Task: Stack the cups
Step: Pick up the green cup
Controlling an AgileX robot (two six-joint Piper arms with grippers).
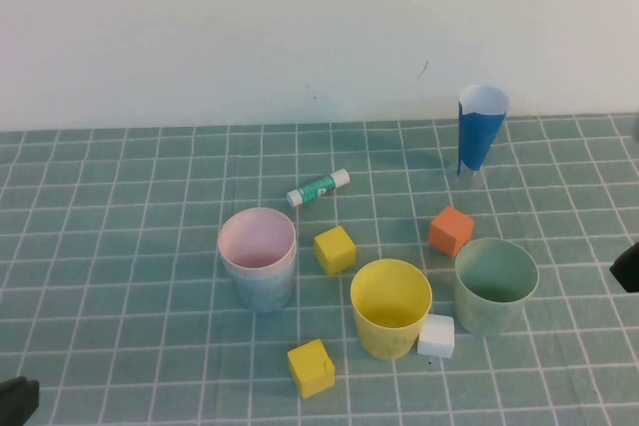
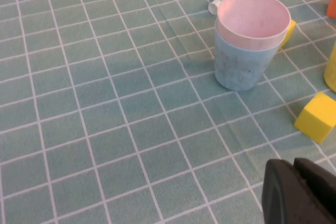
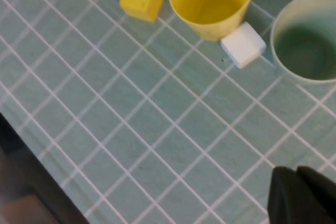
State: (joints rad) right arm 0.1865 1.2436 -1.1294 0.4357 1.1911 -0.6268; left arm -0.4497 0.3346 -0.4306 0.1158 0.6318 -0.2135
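Both grippers were closed, holding nothing: the left gripper (image 2: 296, 192) hung low at the table's near left corner, while the right gripper (image 3: 302, 195) was moving at the right edge, well away from the cups. Out on the green gridded mat (image 1: 120, 246), the small pink plastic cup (image 1: 258, 238) sat nested inside the light blue plastic cup (image 1: 264, 288), upright left of centre. The yellow plastic cup (image 1: 390, 307) stood open beside the pale green plastic cup (image 1: 495, 284), a small white cube (image 1: 436, 336) touching the yellow one's base.
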